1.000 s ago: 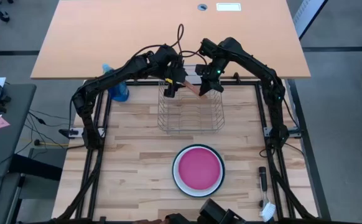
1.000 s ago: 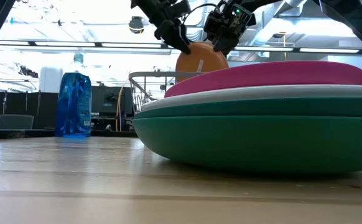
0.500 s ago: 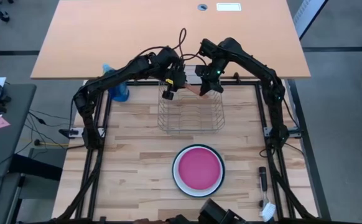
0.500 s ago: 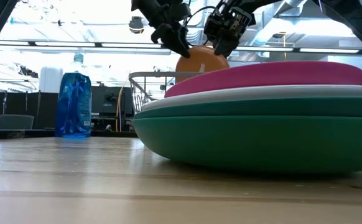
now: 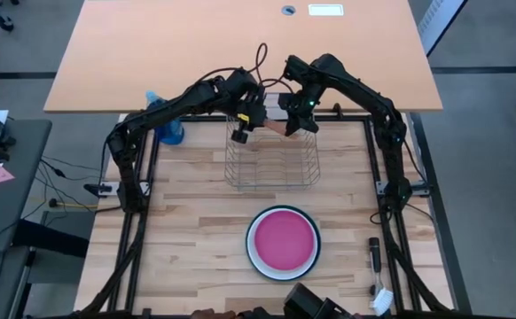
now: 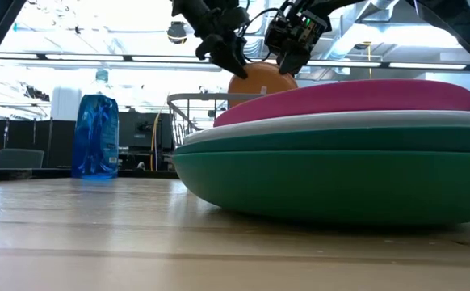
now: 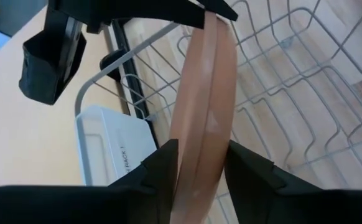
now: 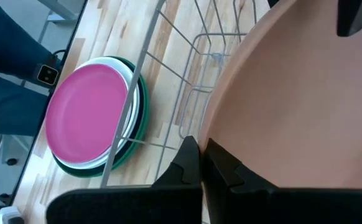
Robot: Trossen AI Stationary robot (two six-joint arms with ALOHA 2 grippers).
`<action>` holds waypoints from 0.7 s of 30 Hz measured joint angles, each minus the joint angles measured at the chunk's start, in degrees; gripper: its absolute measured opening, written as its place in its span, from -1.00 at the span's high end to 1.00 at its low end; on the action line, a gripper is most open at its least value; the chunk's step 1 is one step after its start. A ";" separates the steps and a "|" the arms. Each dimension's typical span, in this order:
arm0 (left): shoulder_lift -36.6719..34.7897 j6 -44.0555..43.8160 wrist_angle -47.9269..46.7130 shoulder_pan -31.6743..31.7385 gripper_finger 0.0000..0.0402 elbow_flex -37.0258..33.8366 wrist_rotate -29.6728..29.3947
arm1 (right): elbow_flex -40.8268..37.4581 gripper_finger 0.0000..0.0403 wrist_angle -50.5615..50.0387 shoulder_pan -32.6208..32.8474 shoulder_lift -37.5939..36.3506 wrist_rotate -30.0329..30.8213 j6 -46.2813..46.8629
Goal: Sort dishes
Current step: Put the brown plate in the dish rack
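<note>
A salmon-orange plate (image 6: 261,79) stands on edge above the far end of the wire rack (image 5: 271,161). My left gripper (image 5: 240,131) is open around its left rim and my right gripper (image 5: 292,124) is shut on its right rim. In the left wrist view the plate (image 7: 206,106) shows edge-on; in the right wrist view its face (image 8: 305,106) fills the picture. Near the table's front lies a stack of dishes (image 5: 282,242): a magenta-pink plate on top, a white one under it, a dark green one (image 6: 332,182) at the bottom on the table. My left gripper has the salmon plate's rim (image 7: 199,146) between its two open fingers (image 7: 165,165), one on each face. It comes from the table's left, slanting down. The plate stands on edge. Whether its lower edge touches the rack, I cannot tell. My right gripper pinches the plate's opposite rim (image 8: 215,134) between its two fingers (image 8: 188,158). It comes from the right and above, slanting down. The plate's face runs away from the fingers, upright over the rack.
A blue spray bottle (image 5: 168,124) stands left of the rack at the table's far left. A white box (image 7: 116,149) sits just behind the rack. Small tools (image 5: 375,257) lie by the right edge. Bare wood lies between rack and stack.
My left gripper has opened and turned slightly at the plate's rim. The salmon plate stays on edge above the rack's far end, between both grippers.
</note>
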 joint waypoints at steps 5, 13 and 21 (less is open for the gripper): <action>0.00 2.16 -0.42 -0.05 0.56 0.00 0.11 | 0.00 1.00 0.02 -0.04 -0.02 0.07 -0.07; 0.00 2.16 -0.46 -0.07 0.61 -0.11 0.13 | 0.02 0.95 0.45 -0.07 -0.07 0.34 -0.42; 0.00 1.90 -0.05 -0.04 0.61 -0.11 -0.26 | 0.02 0.80 1.04 -0.07 -0.09 2.14 5.37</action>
